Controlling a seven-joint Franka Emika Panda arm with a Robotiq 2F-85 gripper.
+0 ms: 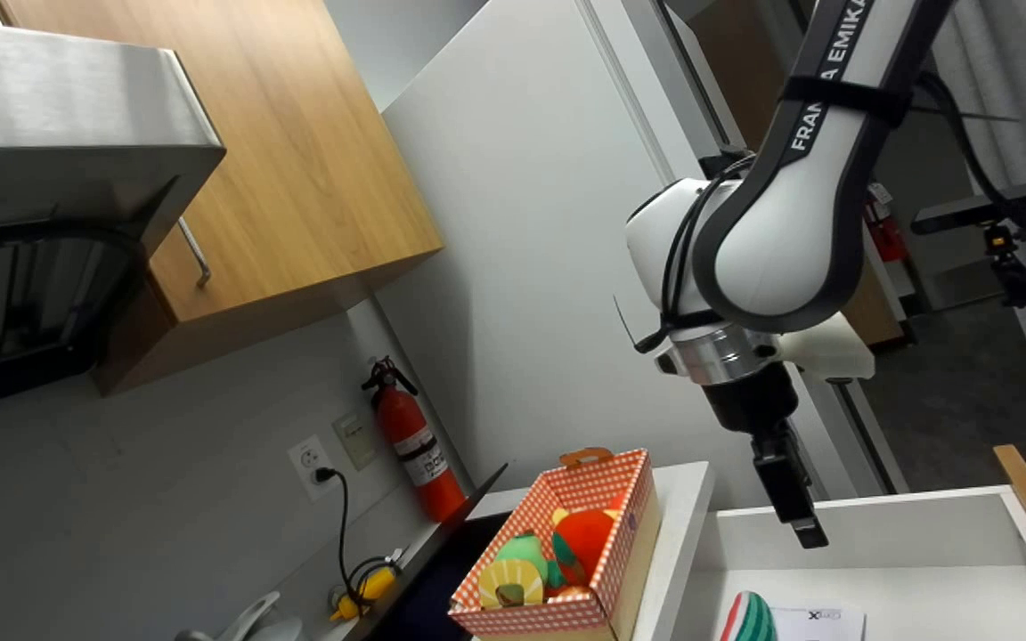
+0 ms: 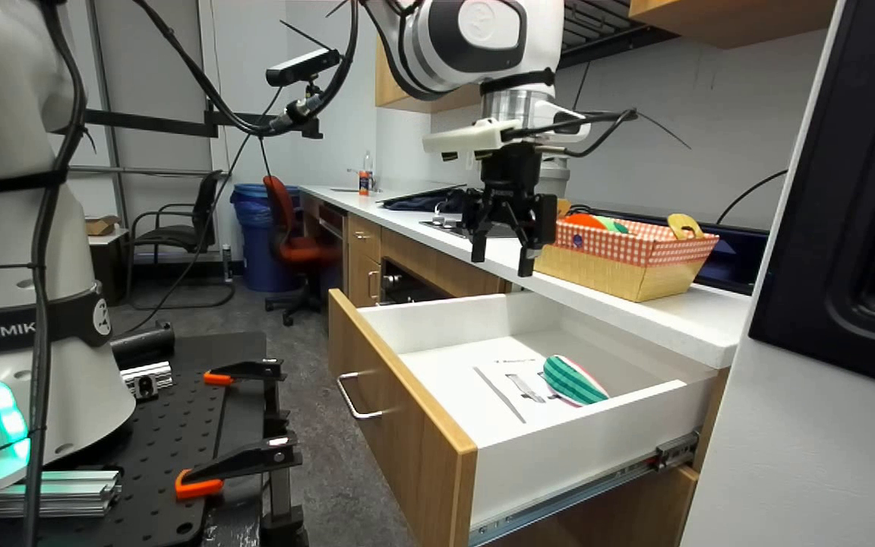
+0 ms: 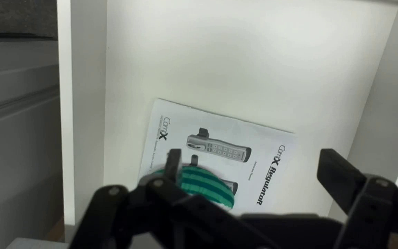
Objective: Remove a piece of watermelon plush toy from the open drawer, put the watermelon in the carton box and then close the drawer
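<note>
The watermelon plush toy (image 2: 573,380), a green-striped wedge with a thin red edge, lies on the floor of the open drawer (image 2: 589,444). In an exterior view only part of the watermelon (image 1: 752,619) shows at the bottom edge. My gripper (image 2: 502,260) hangs above the drawer, apart from the toy, pointing down. In the wrist view the gripper (image 3: 249,160) stands wide open with nothing between its fingertips, and its left finger hides part of the watermelon (image 3: 206,183). The carton box (image 1: 633,570), with red-checked upper sides, stands open-topped beside the drawer.
A white printed booklet (image 3: 268,138) lies under the watermelon. Several toys, including an orange one (image 1: 586,539), are inside the box, which rests on the white countertop (image 2: 703,323). The drawer's wooden front (image 2: 407,425) carries a metal handle (image 2: 354,399). White walls rim the drawer.
</note>
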